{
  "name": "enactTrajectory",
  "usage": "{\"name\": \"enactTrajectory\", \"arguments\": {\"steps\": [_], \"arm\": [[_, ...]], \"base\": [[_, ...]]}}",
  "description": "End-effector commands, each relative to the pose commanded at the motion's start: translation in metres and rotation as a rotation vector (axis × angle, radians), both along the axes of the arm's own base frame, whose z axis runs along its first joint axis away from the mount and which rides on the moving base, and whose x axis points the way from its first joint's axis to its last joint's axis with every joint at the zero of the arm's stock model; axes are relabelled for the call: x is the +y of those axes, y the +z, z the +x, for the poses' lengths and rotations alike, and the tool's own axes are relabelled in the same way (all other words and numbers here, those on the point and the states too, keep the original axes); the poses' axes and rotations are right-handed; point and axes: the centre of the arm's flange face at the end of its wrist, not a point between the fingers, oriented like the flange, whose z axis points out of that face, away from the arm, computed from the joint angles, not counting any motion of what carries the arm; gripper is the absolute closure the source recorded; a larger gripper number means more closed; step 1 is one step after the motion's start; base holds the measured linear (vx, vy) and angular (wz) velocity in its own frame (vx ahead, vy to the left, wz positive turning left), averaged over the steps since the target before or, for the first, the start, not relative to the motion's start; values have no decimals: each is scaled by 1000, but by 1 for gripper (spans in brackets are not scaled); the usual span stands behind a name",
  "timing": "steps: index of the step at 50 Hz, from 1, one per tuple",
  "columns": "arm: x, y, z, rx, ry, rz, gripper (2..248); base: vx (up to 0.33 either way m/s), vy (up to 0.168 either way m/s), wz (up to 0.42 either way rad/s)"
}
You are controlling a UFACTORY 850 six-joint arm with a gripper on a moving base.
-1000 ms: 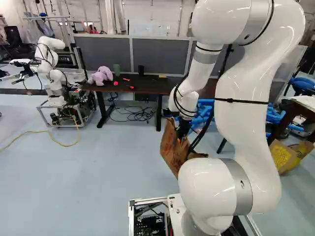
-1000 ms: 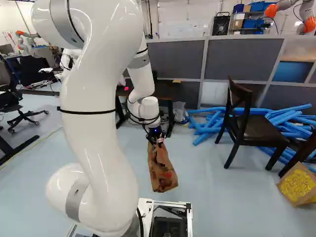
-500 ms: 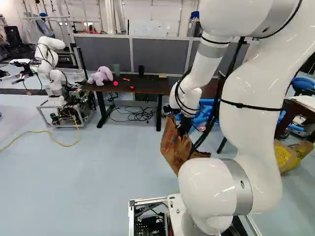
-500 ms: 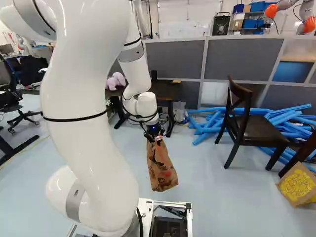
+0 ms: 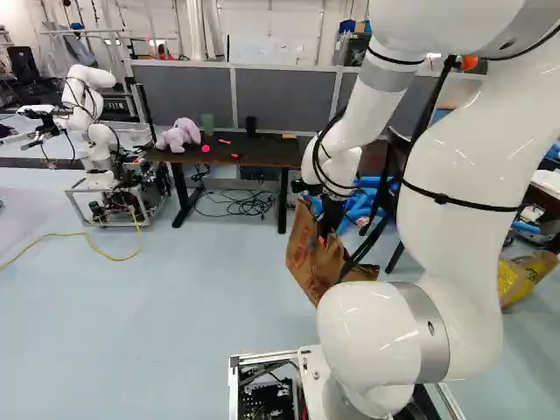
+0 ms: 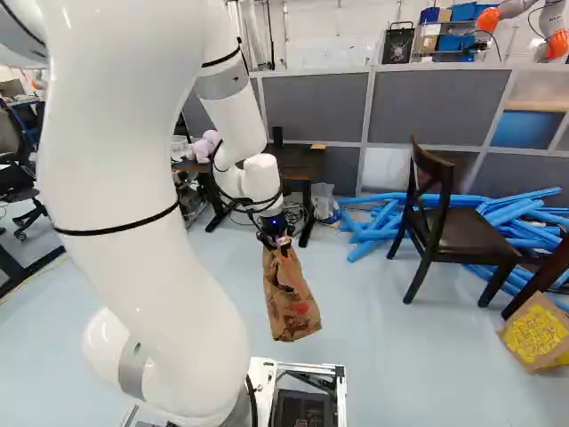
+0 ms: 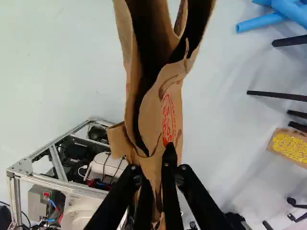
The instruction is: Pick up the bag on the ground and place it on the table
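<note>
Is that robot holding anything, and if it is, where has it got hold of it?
Yes: the gripper is holding a brown paper bag, pinched by the paper near its open top.

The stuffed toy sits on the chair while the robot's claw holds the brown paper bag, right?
Not quite: the stuffed toy sits on the dark table, not on the chair, as the left base view shows. The claw does hold the brown paper bag.
</note>
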Motion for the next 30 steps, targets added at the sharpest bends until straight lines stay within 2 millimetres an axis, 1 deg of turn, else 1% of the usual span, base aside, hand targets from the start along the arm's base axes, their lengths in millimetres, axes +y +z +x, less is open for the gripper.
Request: {"name": "enactTrajectory", "arguments": {"steps": [30], "arm": [[5, 43, -8, -1, -25, 5, 229]], "base": [[0, 0, 0]]}}
